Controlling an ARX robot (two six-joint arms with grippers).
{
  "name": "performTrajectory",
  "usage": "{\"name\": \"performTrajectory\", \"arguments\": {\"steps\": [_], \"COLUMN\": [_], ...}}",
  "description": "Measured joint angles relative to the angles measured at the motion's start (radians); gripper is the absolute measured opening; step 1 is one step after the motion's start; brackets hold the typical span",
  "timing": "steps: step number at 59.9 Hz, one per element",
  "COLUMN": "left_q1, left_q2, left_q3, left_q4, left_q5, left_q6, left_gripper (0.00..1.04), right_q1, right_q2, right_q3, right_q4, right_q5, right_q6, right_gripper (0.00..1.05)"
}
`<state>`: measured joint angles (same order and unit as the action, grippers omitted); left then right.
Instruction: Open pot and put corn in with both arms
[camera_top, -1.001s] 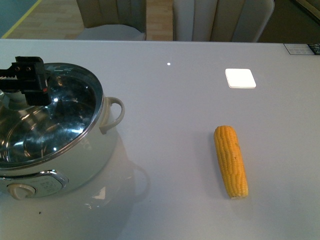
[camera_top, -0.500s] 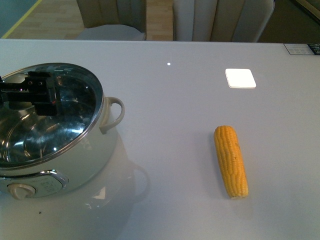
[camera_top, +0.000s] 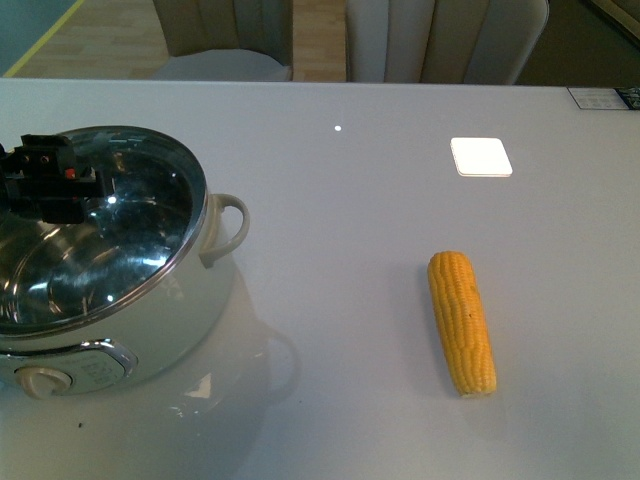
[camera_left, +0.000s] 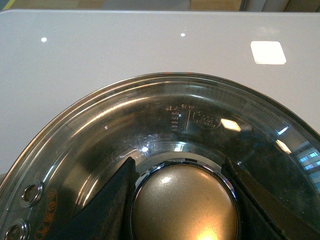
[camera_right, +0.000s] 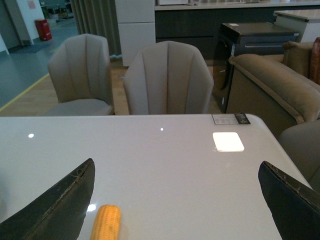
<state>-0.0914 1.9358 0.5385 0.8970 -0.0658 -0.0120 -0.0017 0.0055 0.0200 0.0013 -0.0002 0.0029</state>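
Observation:
The white pot (camera_top: 150, 320) stands at the table's front left with its beige dial (camera_top: 40, 381) facing me. Its glass pot lid (camera_top: 110, 230) rests on the steel rim. My left gripper (camera_top: 45, 180) is over the lid. In the left wrist view the left gripper (camera_left: 178, 167) is shut on the lid's golden knob (camera_left: 184, 205), a black finger (camera_left: 107, 205) pressed to each side. The yellow corn (camera_top: 462, 322) lies bare on the table to the right, pointing away from me. My right gripper (camera_right: 177, 200) hangs open above the table, the corn (camera_right: 106, 222) near one finger (camera_right: 65, 200).
A looped side handle (camera_top: 228, 225) sticks out of the pot toward the corn. A white square (camera_top: 480, 156) lies on the table behind the corn. Padded chairs (camera_top: 440, 40) stand along the far edge. A small label (camera_top: 605, 97) sits at the far right corner.
The left gripper has dropped slightly and shifted left over the lid. The lid, pot and corn stay where they were.

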Motion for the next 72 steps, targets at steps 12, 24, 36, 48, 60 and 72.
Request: {"name": "performTrajectory", "arguments": {"steps": [12, 24, 36, 48, 60, 72], "left_q1": [-0.007, -0.014, 0.003, 0.123, 0.330, 0.516], "left_q2": [-0.016, -0.088, -0.209, -0.315, -0.321, -0.238], "left_q3": [0.000, 0.004, 0.035, 0.093, 0.119, 0.108], "left_q4": [-0.013, -0.096, -0.179, -0.217, -0.212, -0.105], "left_q5": [-0.021, -0.047, -0.043, 0.000, 0.044, 0.093], "left_q6": [0.000, 0.008, 0.010, 0.011, 0.028, 0.074], "left_gripper": [0.45, 0.45, 0.45, 0.45, 0.45, 0.45], "right_q1": [0.000, 0.000, 0.000, 0.000, 0.000, 0.000], "right_q2": [0.000, 0.000, 0.000, 0.000, 0.000, 0.000], "right_q3": [0.000, 0.000, 0.000, 0.000, 0.000, 0.000], "right_q4": [0.000, 0.000, 0.000, 0.000, 0.000, 0.000], "right_q5": [0.000, 0.000, 0.000, 0.000, 0.000, 0.000], "right_q6": [0.000, 0.000, 0.000, 0.000, 0.000, 0.000], "right_gripper": [0.96, 0.96, 0.96, 0.96, 0.96, 0.96]}}
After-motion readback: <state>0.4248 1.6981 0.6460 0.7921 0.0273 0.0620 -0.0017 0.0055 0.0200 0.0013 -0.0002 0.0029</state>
